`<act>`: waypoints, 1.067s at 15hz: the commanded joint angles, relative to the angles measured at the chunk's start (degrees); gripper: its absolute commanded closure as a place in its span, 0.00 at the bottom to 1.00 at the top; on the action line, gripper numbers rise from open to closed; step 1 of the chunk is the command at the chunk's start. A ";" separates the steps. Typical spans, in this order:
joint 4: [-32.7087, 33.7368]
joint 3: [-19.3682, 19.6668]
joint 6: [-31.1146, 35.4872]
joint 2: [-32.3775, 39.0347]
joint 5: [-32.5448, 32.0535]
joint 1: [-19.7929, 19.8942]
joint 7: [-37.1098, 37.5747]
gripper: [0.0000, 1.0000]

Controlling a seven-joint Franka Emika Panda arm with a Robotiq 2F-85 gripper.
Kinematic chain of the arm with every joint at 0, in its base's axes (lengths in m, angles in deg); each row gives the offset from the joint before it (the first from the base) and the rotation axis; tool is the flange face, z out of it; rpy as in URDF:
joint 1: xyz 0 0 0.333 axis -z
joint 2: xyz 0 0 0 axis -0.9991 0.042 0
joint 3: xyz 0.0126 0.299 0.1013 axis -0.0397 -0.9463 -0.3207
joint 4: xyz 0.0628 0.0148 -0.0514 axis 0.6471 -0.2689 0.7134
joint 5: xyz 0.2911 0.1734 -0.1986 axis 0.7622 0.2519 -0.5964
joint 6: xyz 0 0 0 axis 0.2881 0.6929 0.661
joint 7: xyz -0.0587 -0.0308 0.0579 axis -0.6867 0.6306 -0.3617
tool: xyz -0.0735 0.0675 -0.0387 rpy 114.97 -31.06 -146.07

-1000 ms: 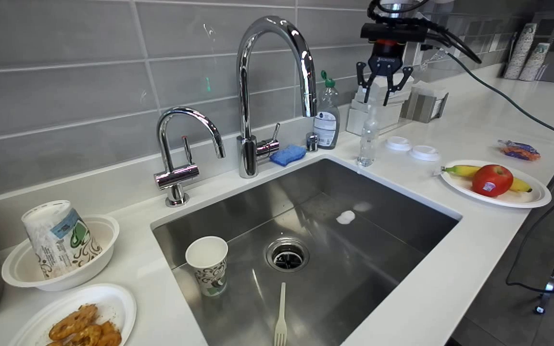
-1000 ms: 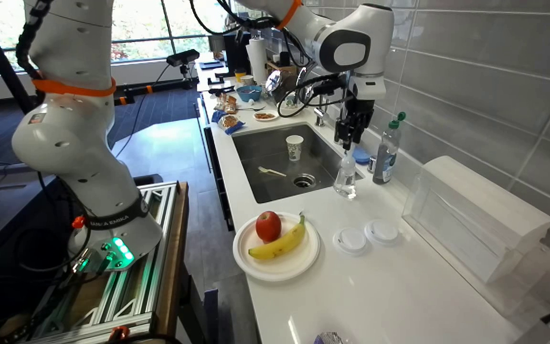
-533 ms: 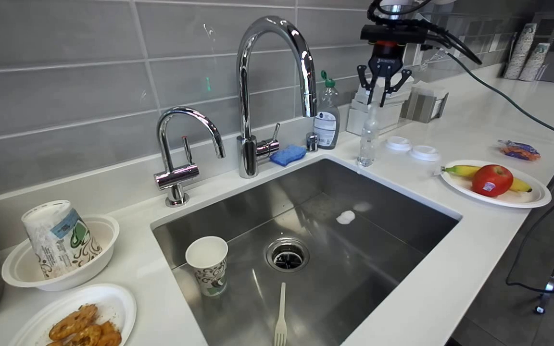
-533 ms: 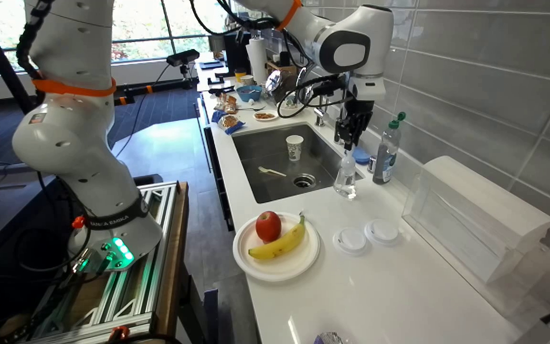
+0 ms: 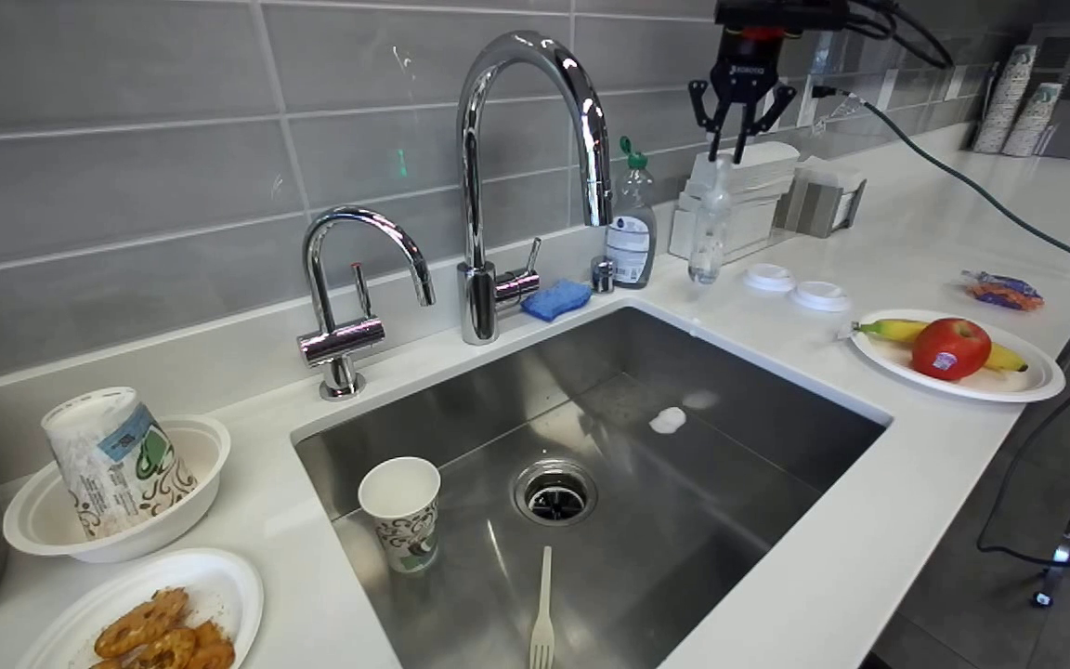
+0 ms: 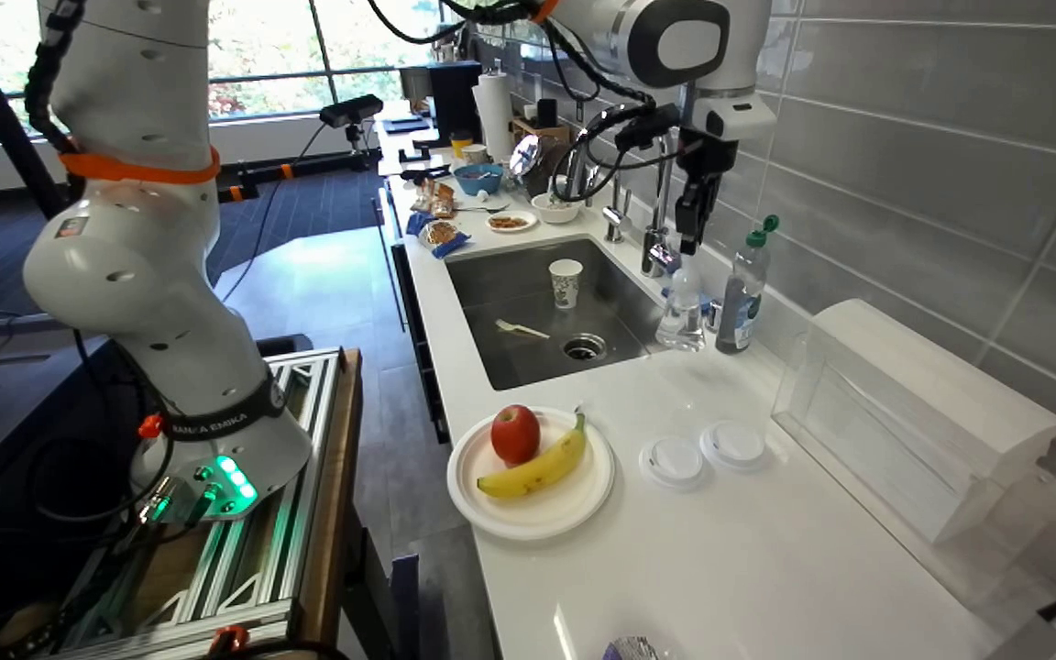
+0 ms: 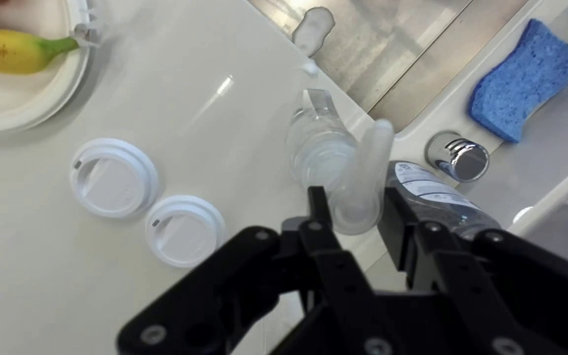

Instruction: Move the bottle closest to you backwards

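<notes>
Clear plastic btl (image 5: 710,232): the task's item, right under the jaws & near-upright. Base looks lifted off the counter (image 6: 748,550), tho contact's hard to tell.
Jaws: narrow, pinching the btl's nozzle top (image 7: 365,182) from two sides; prob. gripped there b/c it's slim & lets the body hang straight.
Sink (image 5: 749,400): edge lower than the jaws & near; prob. why lifting beats sliding here.
Soap btl (image 5: 630,246): near the jaws, off toward the wall (image 6: 931,165), gap showing in both exterior views. Tucked by the sink corner prob. for handy washing-up; imo also what a backward move might bump.
Cup lids (image 7: 185,230): lower than the jaws, on the counter away from the sink, flat & just beside each other, prob. to keep 'em steady till wanted.
Paper towels (image 6: 940,376): farther from the jaws, stacked along the wall, prob. so wet hands can grab one quick.
Plate (image 6: 583,500): well apart from the jaws, on the counter's side away from the wall, w/ apple (image 6: 516,434) & banana (image 6: 537,467) on it; prob. set there outta splash range.
Paper cup (image 5: 402,516): far from the jaws, standing in the sink w/ a fork (image 5: 543,618) lying there too, prob. for rinsing or tossing.
</notes>
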 commanded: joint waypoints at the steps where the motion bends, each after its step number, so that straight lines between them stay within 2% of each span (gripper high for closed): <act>1: 7.23 0.82 -4.98 2.60 -5.79 -1.07 -4.30 0.92; 2: 9.06 1.25 -5.17 3.67 -8.07 -1.47 -4.05 0.92; 4: 11.37 0.72 -4.35 5.22 -8.35 -1.19 -6.27 0.92; 5: 12.62 0.22 -4.54 6.23 -6.48 -0.81 -7.08 0.92; 6: 8.42 0.81 -3.20 3.33 -6.76 -1.05 -5.31 0.69; 10: 10.95 0.83 -3.21 5.68 -6.61 -1.24 -6.22 0.69; 11: 11.04 0.84 -3.21 5.78 -6.60 -1.24 -6.25 0.92; 16: 13.03 0.05 -3.23 7.23 -5.43 0.10 -15.01 0.92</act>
